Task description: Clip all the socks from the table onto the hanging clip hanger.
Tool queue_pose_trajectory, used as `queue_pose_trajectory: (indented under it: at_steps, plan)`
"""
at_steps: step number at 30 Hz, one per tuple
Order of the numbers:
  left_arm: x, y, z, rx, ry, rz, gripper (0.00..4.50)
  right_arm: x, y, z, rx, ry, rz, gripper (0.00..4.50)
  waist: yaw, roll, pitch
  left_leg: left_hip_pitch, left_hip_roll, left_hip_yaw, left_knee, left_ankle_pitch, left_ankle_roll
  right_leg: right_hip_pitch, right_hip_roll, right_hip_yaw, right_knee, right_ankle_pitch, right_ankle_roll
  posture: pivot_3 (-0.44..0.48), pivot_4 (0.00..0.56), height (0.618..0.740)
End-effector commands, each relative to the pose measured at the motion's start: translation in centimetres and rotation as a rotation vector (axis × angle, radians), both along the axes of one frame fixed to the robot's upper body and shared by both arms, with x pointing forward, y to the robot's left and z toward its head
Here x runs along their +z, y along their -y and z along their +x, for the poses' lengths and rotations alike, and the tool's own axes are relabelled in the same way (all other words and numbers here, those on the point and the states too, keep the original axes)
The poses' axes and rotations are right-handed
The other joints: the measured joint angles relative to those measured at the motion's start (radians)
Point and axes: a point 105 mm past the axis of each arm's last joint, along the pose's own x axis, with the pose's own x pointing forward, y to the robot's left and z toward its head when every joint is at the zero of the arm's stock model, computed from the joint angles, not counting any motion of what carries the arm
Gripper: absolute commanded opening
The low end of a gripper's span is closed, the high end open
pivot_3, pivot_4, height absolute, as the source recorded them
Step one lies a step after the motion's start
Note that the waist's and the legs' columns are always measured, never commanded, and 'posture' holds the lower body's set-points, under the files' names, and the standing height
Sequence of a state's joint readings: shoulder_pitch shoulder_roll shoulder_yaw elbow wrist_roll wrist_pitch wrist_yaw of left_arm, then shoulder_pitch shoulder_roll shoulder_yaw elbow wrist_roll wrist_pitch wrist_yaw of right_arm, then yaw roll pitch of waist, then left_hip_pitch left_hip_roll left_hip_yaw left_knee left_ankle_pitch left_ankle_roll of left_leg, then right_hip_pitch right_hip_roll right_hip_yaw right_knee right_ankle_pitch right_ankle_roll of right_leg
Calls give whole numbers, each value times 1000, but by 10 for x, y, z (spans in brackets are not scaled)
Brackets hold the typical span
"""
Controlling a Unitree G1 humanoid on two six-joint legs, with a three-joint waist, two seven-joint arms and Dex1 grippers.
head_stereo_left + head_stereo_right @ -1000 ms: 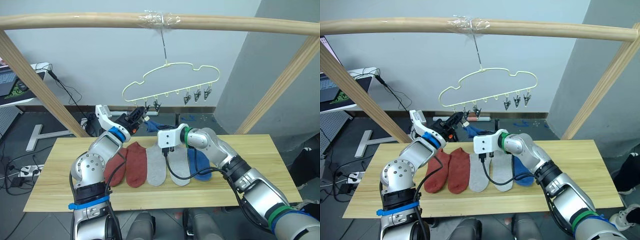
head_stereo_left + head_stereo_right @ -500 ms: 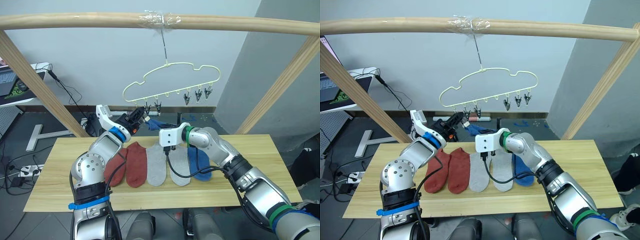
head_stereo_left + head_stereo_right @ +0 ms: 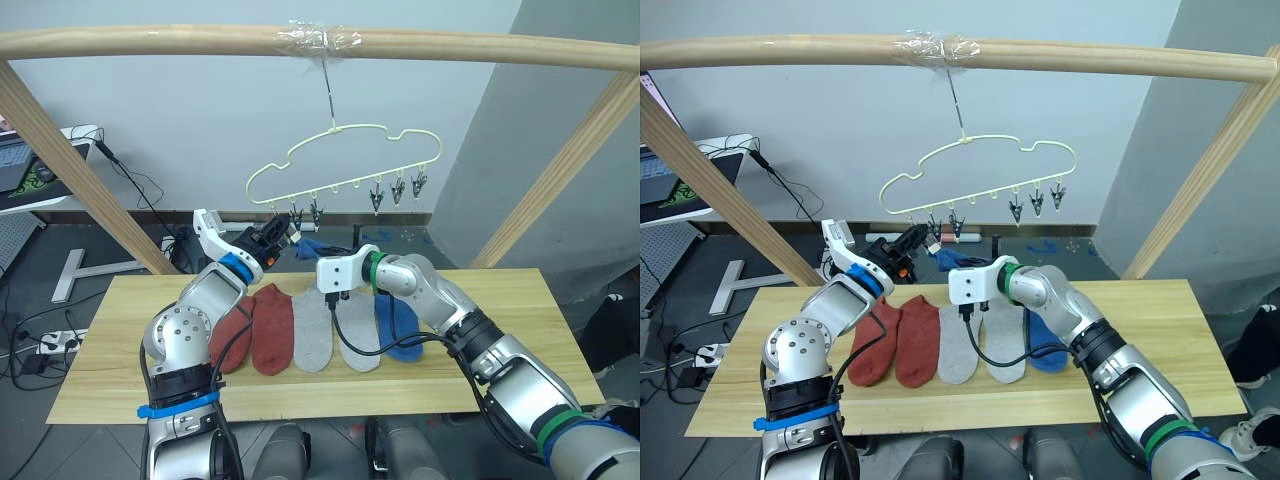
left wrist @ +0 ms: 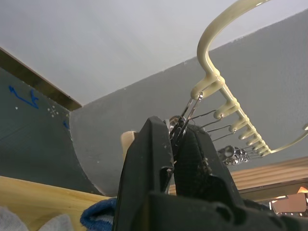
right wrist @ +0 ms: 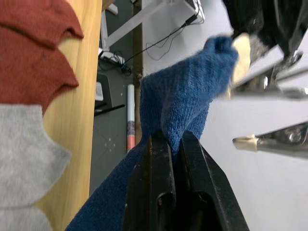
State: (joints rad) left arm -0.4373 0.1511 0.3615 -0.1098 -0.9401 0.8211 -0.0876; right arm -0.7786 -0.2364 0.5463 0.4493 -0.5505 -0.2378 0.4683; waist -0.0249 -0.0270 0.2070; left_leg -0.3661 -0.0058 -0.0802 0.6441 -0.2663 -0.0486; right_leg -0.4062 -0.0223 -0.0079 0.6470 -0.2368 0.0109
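**First Sock at the Clip, Five Waiting on the Table**

None of the six socks hangs yet. At centre frame in the head views, the left gripper [image 4: 175, 144] is pressed together on the end clip [image 4: 179, 126] at the lower left tip of the yellow-green hanger [image 3: 345, 160], seemingly squeezing it open. The right gripper [image 5: 174, 144] pinches a blue sock [image 5: 185, 91] and holds its cuff right up against that clip; whether the clip has bitten the fabric cannot be told.

Five socks lie side by side on the table [image 3: 520, 370], in the lower middle of the frame: two rust-red socks [image 3: 260, 325], two grey socks [image 3: 335, 330] and a second blue sock [image 3: 400, 328]. Five other clips [image 3: 397, 189] dangle empty along the hanger's lower bar, three bunched toward its right end.

The hanger swings from a hook on the wooden pole [image 3: 150, 42] across the top of the frame, with slanted poles [image 3: 60, 160] at both sides. Open air lies under the hanger's right half. The row of socks sits near the table's far edge, and bare wood spreads to its left and right ends.
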Motion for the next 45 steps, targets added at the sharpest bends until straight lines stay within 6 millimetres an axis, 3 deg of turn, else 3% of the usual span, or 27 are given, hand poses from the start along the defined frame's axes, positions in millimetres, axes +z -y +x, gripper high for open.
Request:
queue_pose_trajectory:
  at_steps: [1, 9, 22, 30, 31, 33, 35, 42, 45]
  plan:
    - [12, 1, -2, -3, 44, -5, 197, 20, -7, 2, 15, 63, 30, 14, 0, 0, 0, 0, 0, 0, 0, 0, 0, 0, 0, 0, 0, 0, 0, 35, 189, 740]
    - [14, 0, -1, 5, 61, 11, 197, 20, -8, 3, 14, 61, 32, 14, 1, 0, 0, 0, 0, 0, 0, 0, 0, 0, 0, 0, 0, 0, 0, 34, 187, 740]
    - [17, -10, -9, 12, 80, 24, 4435, 12, -8, 3, 7, 16, 44, 0, -1, 0, 0, 0, 0, 0, 0, 0, 0, 0, 0, 0, 0, 0, 0, 34, 185, 740]
    - [15, -32, -34, 4, 85, 143, 4473, 11, -26, -16, 60, -286, 281, 0, -1, 0, 0, 0, 1, -2, -1, -1, -1, -1, 0, 0, 0, 1, -1, 38, 187, 740]
    - [15, -36, -36, 7, 87, 167, 4500, 10, -31, -22, 86, -353, 318, 518, -1, 0, 0, 0, 1, -2, -1, -1, -1, -1, 0, 0, 0, 1, -1, 38, 187, 740]
    - [14, -41, -39, 9, 99, 252, 4500, 10, -35, -27, 73, -518, 446, 1101, 0, 0, 0, 0, 1, -3, -1, -3, 2, -1, 0, 0, 0, 0, -1, 56, 185, 740]
    - [13, -44, -41, 23, 123, 351, 4500, 1, -33, -29, 56, -589, 453, 1818, 1, 1, 1, 0, 1, -4, -1, -3, 2, -1, 0, 0, 0, 1, -1, 70, 184, 740]
    - [12, -33, -51, -27, 226, 551, 4500, -10, -16, -29, 8, -673, 457, 4414, 25, 1, 1, 0, 0, -4, -1, -3, 3, -1, 0, 0, -1, 0, -2, 80, 180, 740]
    - [12, -25, -50, -30, 267, 602, 4500, -14, 1, -30, -32, -684, 468, 4462, 29, 1, 1, -1, 0, -4, -2, -3, 3, -1, 0, -1, -1, 0, -2, 83, 179, 740]
